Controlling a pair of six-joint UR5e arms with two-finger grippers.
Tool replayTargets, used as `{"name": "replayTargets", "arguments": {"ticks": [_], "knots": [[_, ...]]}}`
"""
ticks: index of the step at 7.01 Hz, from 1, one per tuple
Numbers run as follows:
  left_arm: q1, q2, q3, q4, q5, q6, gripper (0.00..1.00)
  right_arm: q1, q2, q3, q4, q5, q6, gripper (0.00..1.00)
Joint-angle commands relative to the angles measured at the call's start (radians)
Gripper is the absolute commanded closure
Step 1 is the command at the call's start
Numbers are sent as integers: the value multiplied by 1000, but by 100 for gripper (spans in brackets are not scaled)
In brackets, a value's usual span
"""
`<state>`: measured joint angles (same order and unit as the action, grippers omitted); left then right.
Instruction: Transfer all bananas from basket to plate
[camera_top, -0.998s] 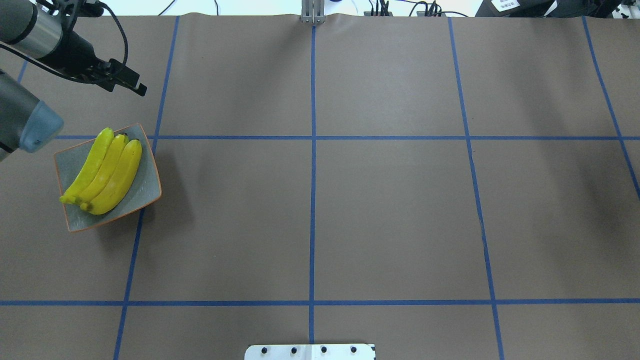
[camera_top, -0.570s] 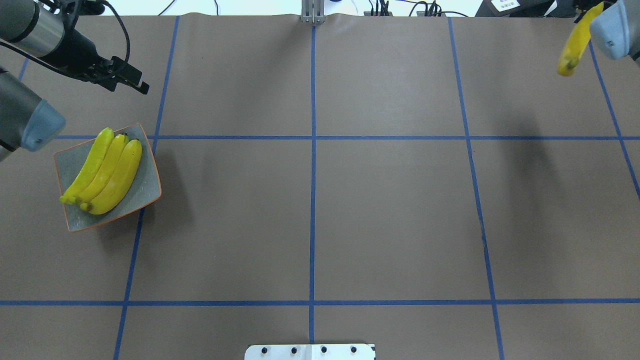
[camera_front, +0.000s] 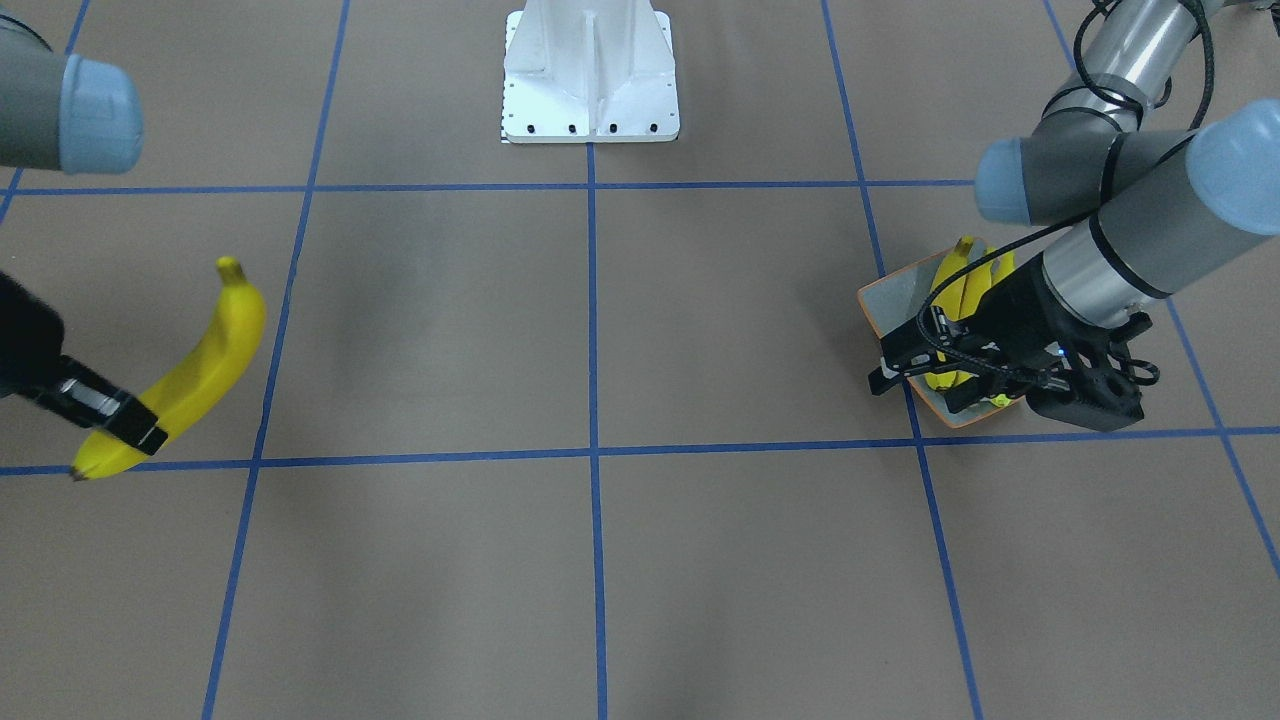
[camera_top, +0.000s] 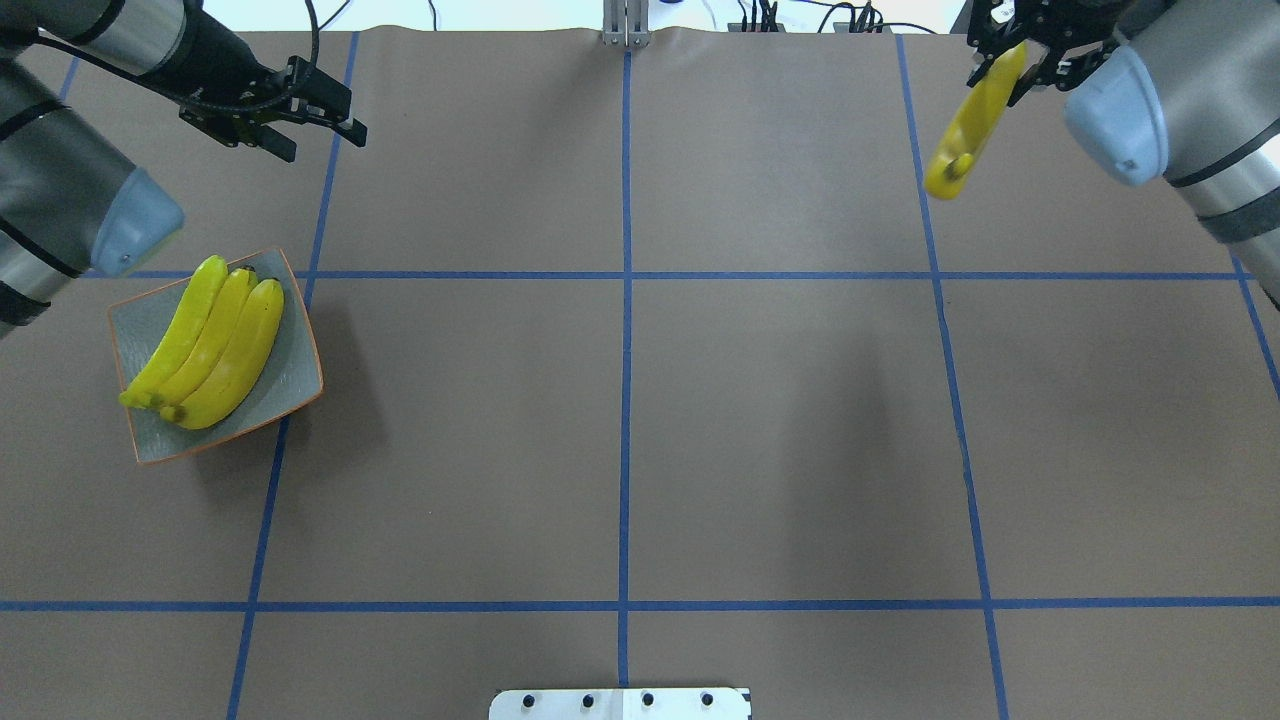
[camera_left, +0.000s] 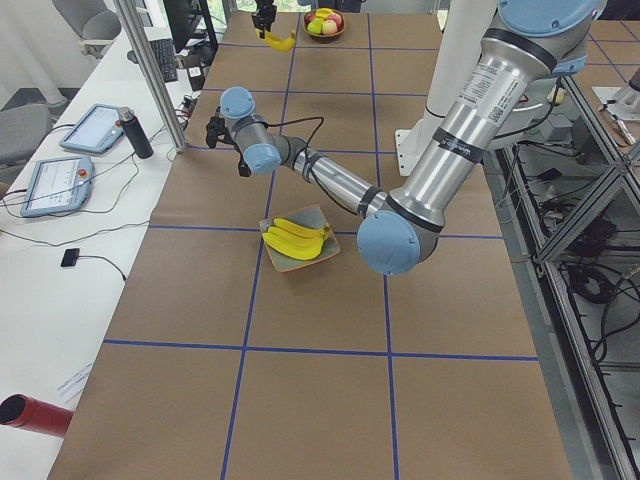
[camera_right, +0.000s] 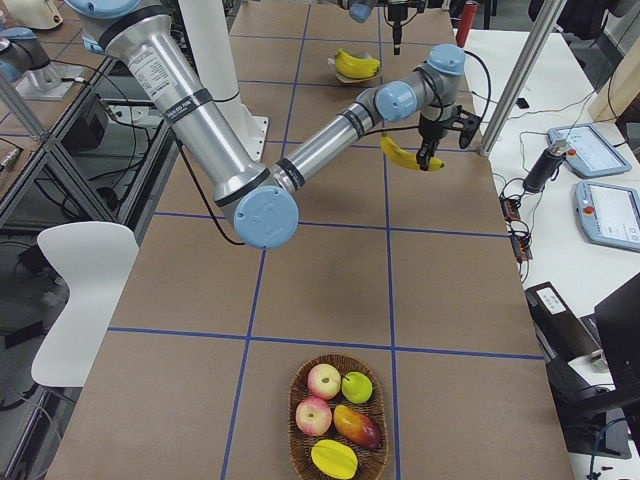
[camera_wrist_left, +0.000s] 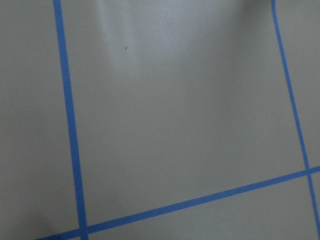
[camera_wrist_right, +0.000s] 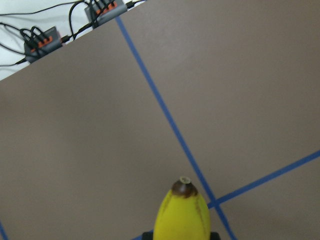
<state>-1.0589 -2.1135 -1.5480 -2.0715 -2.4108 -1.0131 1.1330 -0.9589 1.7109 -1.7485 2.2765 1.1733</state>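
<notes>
Three yellow bananas (camera_top: 215, 345) lie side by side on the square grey-blue plate (camera_top: 140, 320) at the table's left; they also show in the front view (camera_front: 962, 280). My right gripper (camera_top: 1010, 55) is shut on a fourth banana (camera_top: 962, 140) and holds it in the air over the far right of the table, tip hanging down. That banana shows in the front view (camera_front: 200, 375) and the right wrist view (camera_wrist_right: 182, 215). My left gripper (camera_top: 315, 135) is open and empty, in the air beyond the plate.
A wicker basket (camera_right: 300, 440) with apples and other fruit stands at the table's right end; no banana shows in it. The white robot base (camera_front: 590, 80) stands at the near edge. Cables and power strips (camera_wrist_right: 42, 40) lie along the far edge.
My right arm has come in from the right edge and carried the banana leftwards. My left gripper has moved right and towards the far edge. The plate and its bananas have not moved.
</notes>
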Motion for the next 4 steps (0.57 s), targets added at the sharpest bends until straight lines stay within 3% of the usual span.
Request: {"name": "replayTargets", "arguments": {"ticks": [1, 3, 4], "knots": [[33, -48, -68, -4, -2, -173, 0, -99, 8, 138, 4, -1, 176, 100], [81, -68, -134, -4, -2, -295, 0, -159, 61, 186, 12, -53, 192, 100], [115, -100, -153, -7, -1, -396, 0, -209, 103, 188, 12, -122, 222, 100]]}}
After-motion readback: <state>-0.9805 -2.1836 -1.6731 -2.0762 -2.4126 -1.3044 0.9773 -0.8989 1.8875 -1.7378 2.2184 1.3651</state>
